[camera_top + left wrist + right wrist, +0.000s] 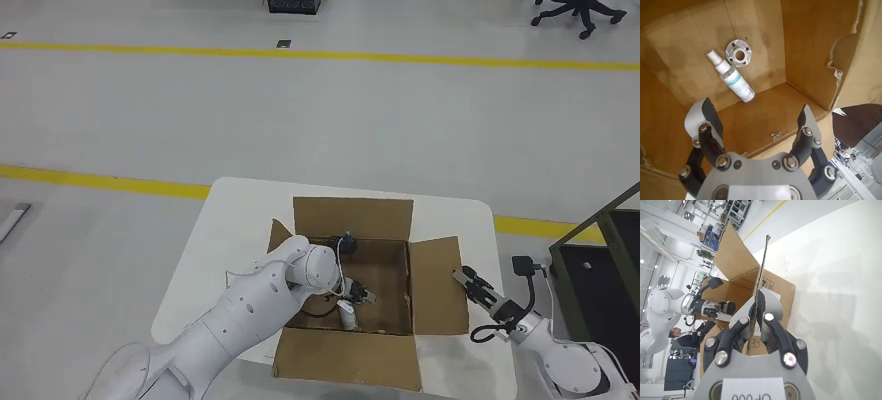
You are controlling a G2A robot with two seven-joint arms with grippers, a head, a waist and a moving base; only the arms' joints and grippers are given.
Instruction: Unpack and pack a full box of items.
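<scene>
An open cardboard box (350,215) stands in the middle of the white table. My left gripper (358,295) is down inside it, open with nothing between its fingers (710,111). Ahead of that gripper (757,113), a white spray bottle (732,76) lies on the box's inner cardboard with a round metal flange (738,53) touching it near its nozzle. My right gripper (466,279) is at the box's right flap (440,285), shut on the flap's edge (761,275). Its fingertips (758,303) pinch the corrugated board from both sides.
The table (240,230) has bare surface to the left of the box and behind it. A dark rack (600,265) stands off the table's right side. The other box flaps (734,255) stand raised around the opening.
</scene>
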